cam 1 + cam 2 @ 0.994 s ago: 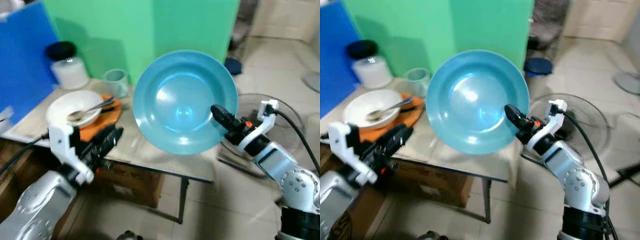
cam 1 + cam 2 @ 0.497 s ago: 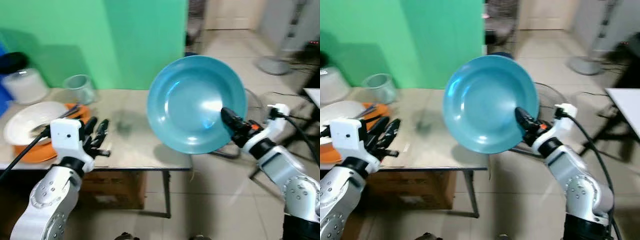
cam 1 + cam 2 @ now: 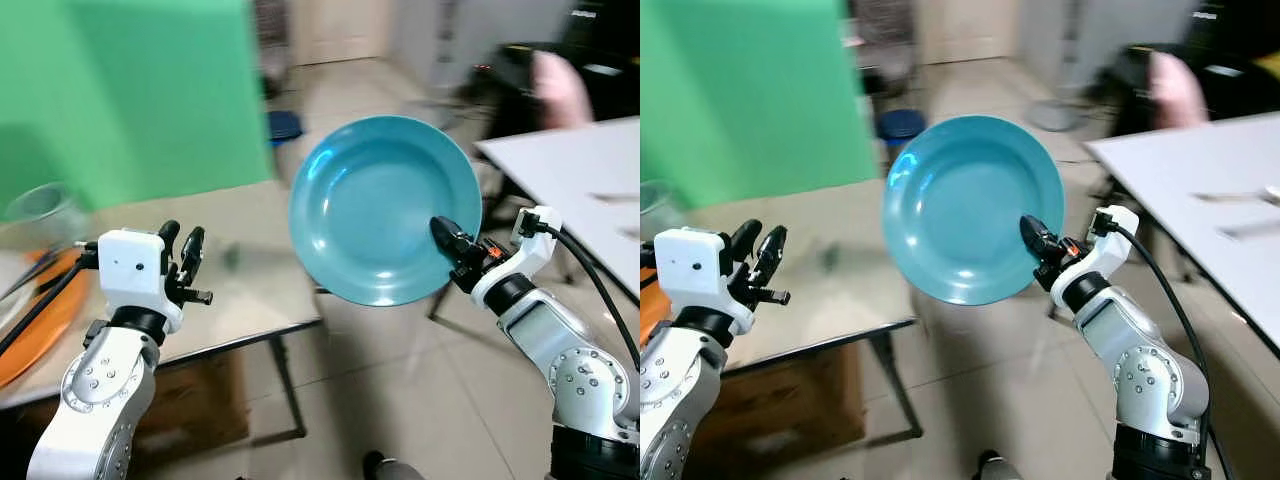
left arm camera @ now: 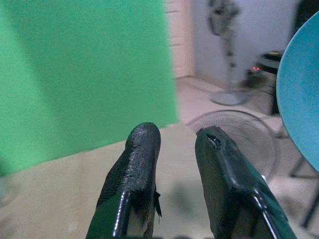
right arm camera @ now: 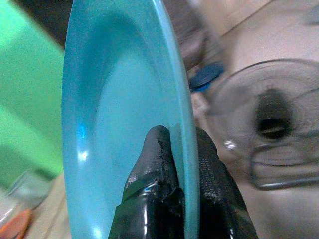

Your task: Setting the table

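Your right gripper holds the teal plate almost on edge in mid-air, between the beige surface and the white surface. The pinch catches only the rim, so a quick turn could, I judge, let it pivot or slip out. Its fingers are clenched on either side of that rim. Your left gripper hangs over the beige surface, fingers slightly parted, grasping nothing.

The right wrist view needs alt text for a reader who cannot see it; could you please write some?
The right gripper pinches the rim of a teal plate held on edge, one black finger on each face. A floor fan stands blurred behind.
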Available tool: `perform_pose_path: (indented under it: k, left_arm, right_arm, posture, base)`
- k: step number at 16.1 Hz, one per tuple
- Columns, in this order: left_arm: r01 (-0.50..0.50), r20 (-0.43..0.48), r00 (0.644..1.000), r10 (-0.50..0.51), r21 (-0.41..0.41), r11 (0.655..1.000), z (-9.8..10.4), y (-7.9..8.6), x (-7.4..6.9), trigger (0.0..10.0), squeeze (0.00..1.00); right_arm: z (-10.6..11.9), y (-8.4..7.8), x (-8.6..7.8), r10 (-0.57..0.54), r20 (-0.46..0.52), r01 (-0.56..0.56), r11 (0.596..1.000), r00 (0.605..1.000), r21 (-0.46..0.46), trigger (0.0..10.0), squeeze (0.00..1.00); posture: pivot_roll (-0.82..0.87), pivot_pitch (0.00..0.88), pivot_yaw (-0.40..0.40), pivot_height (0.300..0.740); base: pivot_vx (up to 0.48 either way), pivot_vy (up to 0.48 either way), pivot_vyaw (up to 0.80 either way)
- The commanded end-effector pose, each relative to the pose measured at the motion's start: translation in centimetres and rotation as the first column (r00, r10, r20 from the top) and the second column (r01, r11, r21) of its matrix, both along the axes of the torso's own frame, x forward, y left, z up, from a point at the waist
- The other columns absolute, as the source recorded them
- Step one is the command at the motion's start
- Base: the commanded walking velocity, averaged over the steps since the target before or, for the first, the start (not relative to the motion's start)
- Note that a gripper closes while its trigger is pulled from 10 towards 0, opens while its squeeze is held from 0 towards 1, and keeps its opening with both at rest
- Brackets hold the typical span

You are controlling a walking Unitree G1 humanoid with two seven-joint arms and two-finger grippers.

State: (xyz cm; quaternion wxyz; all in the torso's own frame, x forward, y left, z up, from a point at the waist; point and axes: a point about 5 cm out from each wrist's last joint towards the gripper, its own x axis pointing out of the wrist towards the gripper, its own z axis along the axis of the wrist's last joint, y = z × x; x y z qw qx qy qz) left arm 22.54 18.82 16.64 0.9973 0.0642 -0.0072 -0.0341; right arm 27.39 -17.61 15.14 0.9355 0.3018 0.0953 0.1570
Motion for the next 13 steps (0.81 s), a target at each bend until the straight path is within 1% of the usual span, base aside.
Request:
perform_pose_path:
  k: [1, 2, 3, 5, 6, 7, 8, 9, 11, 13]
  left_arm:
    - [0.008, -0.041, 0.999, -0.008, 0.008, 1.000, -0.6, 0.1, 0.1, 10.0, 0.00]
    - [0.010, -0.044, 0.999, -0.009, 0.015, 1.000, -0.6, 0.0, 0.1, 10.0, 0.00]
    - [-0.014, -0.033, 0.999, 0.015, 0.021, 1.000, -0.8, -0.1, 0.1, 10.0, 0.00]
    - [-0.025, -0.031, 0.999, 0.025, -0.009, 1.000, -0.9, -0.3, 0.0, 10.0, 0.00]
    - [-0.032, -0.024, 0.999, 0.032, -0.013, 0.999, -0.8, -0.3, 0.1, 10.0, 0.00]
    - [-0.052, -0.013, 0.999, 0.052, 0.007, 0.999, -0.7, -0.2, 0.1, 10.0, 0.00]
    - [-0.064, -0.005, 0.998, 0.065, 0.009, 0.998, -0.7, -0.2, 0.1, 10.0, 0.00]
    - [-0.089, -0.008, 0.996, 0.089, -0.023, 0.996, -0.8, 0.0, 0.1, 10.0, 0.00]
    - [-0.095, 0.004, 0.995, 0.095, -0.015, 0.995, -0.7, 0.1, -0.1, 10.0, 0.00]
    - [-0.091, 0.012, 0.996, 0.092, -0.035, 0.995, -0.6, 0.1, -0.2, 10.0, 0.00]
  right_arm:
    - [1.0, -0.3, 0.1, -0.030, 0.049, 0.030, 1.000, 0.998, -0.005, 10.0, 0.00]
    - [1.0, -0.3, 0.1, -0.031, 0.048, 0.032, 0.999, 0.998, -0.006, 10.0, 0.00]
    - [1.1, -0.5, 0.0, -0.045, 0.047, 0.047, 0.998, 0.998, -0.043, 10.0, 0.00]
    - [1.2, -0.5, 0.1, -0.047, 0.054, 0.053, 0.994, 0.997, -0.100, 10.0, 0.00]
    - [1.3, -0.4, 0.2, -0.047, 0.056, 0.053, 0.993, 0.997, -0.107, 10.0, 0.00]
    - [1.5, -0.3, 0.3, -0.053, 0.057, 0.059, 0.992, 0.997, -0.110, 10.0, 0.00]
    - [1.5, -0.2, 0.3, -0.052, 0.059, 0.058, 0.992, 0.997, -0.114, 10.0, 0.00]
    - [1.7, 0.0, 0.4, -0.050, 0.061, 0.057, 0.992, 0.997, -0.111, 10.0, 0.00]
    - [1.9, 0.3, 0.5, -0.058, 0.065, 0.065, 0.992, 0.996, -0.111, 10.0, 0.00]
    - [1.9, 0.5, 0.5, -0.063, 0.067, 0.071, 0.991, 0.996, -0.112, 10.0, 0.00]
  posture:
    - [-0.08, 0.000, 0.075, 0.740]
    - [-0.08, 0.000, 0.076, 0.740]
    - [-0.09, 0.000, 0.073, 0.740]
    - [-0.09, 0.000, 0.066, 0.740]
    - [-0.09, 0.000, 0.060, 0.740]
    - [-0.09, 0.000, 0.056, 0.740]
    - [-0.09, 0.000, 0.050, 0.740]
    - [-0.09, 0.000, 0.045, 0.740]
    - [-0.09, 0.000, 0.034, 0.740]
    - [-0.09, 0.000, 0.025, 0.740]
  base:
    - [0.000, 0.000, -0.78]
    - [0.000, 0.000, -0.78]
    - [0.000, 0.000, -0.78]
    - [0.000, 0.000, -0.78]
    - [0.000, 0.000, -0.78]
    - [0.000, 0.000, -0.78]
    - [0.000, 0.000, -0.78]
    - [0.000, 0.000, -0.78]
    - [0.000, 0.000, -0.78]
    - [0.000, 0.000, -0.78]
